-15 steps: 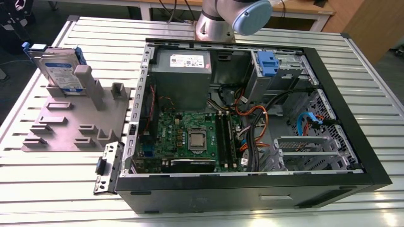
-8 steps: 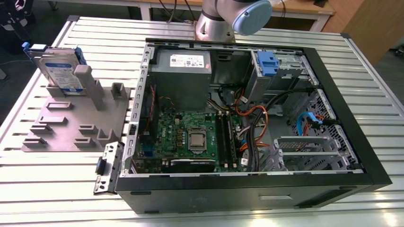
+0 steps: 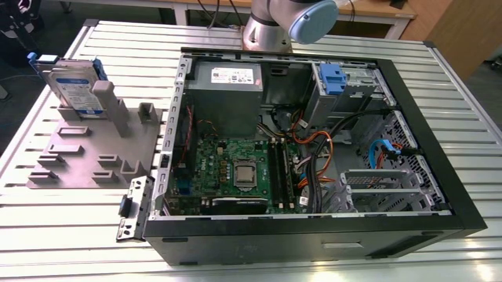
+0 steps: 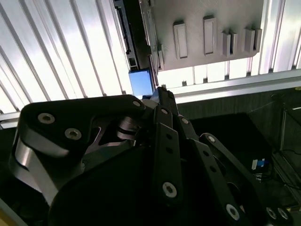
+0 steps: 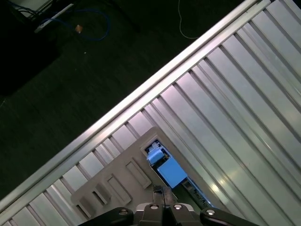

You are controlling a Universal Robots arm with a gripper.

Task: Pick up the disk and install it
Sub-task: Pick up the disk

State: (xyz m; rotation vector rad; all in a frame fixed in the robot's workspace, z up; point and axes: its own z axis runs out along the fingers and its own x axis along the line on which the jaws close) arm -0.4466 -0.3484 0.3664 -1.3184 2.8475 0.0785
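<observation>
Disk (image 3: 74, 88) stands on edge in the grey holder (image 3: 79, 167) on the table (image 3: 63, 235), its top edge free for grasping. The gripper (image 5: 160, 190) hangs above it, closed together and empty.

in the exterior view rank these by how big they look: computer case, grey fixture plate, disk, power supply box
1. computer case, by far the largest
2. grey fixture plate
3. power supply box
4. disk; it stands on edge in the plate
</observation>
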